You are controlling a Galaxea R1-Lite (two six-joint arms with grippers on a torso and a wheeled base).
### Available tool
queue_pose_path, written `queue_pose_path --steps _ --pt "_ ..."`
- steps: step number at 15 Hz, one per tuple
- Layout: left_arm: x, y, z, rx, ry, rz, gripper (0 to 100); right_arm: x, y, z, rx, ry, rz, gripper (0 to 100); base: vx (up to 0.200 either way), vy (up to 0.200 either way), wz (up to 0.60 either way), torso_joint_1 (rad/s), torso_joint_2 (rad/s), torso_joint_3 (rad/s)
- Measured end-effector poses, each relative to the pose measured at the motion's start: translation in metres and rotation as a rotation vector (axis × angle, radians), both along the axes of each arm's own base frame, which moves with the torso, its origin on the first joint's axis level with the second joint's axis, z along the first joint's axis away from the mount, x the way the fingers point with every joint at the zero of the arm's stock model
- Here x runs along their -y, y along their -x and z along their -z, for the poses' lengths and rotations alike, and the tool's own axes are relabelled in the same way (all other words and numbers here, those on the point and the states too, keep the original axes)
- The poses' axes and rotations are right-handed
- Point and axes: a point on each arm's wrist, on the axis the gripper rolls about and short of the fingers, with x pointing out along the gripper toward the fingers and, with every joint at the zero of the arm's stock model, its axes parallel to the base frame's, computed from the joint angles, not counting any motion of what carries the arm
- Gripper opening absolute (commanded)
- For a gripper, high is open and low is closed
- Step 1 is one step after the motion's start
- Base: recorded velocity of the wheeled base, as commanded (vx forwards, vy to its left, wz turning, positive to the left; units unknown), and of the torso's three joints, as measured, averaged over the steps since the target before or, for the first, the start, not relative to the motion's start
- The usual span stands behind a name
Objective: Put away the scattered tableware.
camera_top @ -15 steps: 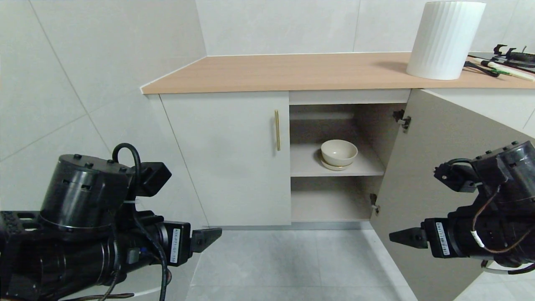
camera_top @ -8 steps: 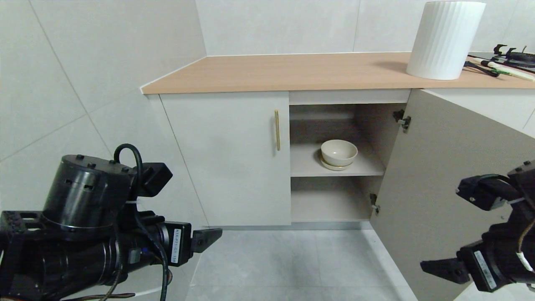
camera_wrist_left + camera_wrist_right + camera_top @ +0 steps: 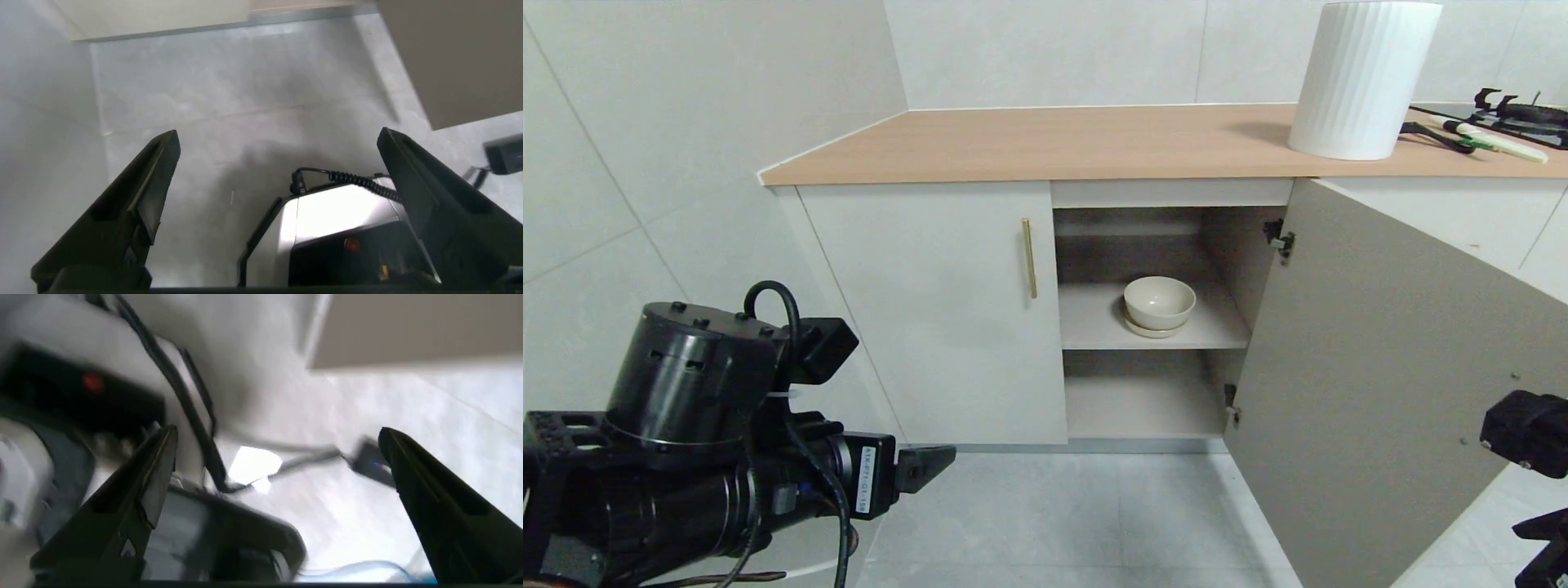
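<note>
Beneath the wood counter (image 3: 1045, 143) the cabinet door (image 3: 1347, 367) is hanging open, and the right claw (image 3: 278, 434) is sinking away from it, spread wide and empty like the left claw (image 3: 278, 140) (which hasn't changed height), so stowing looks done. The bowl (image 3: 1160, 300) is sitting mouth-up on its plate (image 3: 1150, 331) on the middle shelf (image 3: 1090, 320), round, favouring no long axis.

Left arm (image 3: 686, 490): matt black throughout. Cylindrical joint housing (image 3: 690, 367) has small screws (image 3: 672, 306) set round its top rim. A black cable (image 3: 793, 327) loops over the housing, and a white tie (image 3: 781, 394) binds the bundle below it. The wrist carries a white printed label (image 3: 873, 480). Left gripper (image 3: 278, 140) and right gripper (image 3: 278, 434): black, with tapering wedge-shaped fingers (image 3: 139, 204). Right arm (image 3: 1531, 431): black angular casing.
</note>
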Motion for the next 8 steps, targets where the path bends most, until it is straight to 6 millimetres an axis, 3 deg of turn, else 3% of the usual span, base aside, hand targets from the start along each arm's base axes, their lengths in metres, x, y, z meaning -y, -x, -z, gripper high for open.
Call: queue_pose_path --steps 4,8 --pt "0.0002 -0.0002 -0.0002 0.001 0.0 0.001 100 0.0038 0.0039 -0.0009 0.023 0.054 0.029 100 0.0 -0.2 0.0 0.004 0.0 0.004" --pt "0.0006 0.0 -0.0002 0.001 0.002 0.004 100 0.0104 -0.0025 -0.0005 0.021 0.074 0.107 100 0.0 0.0 0.0 0.0 0.0 0.0"
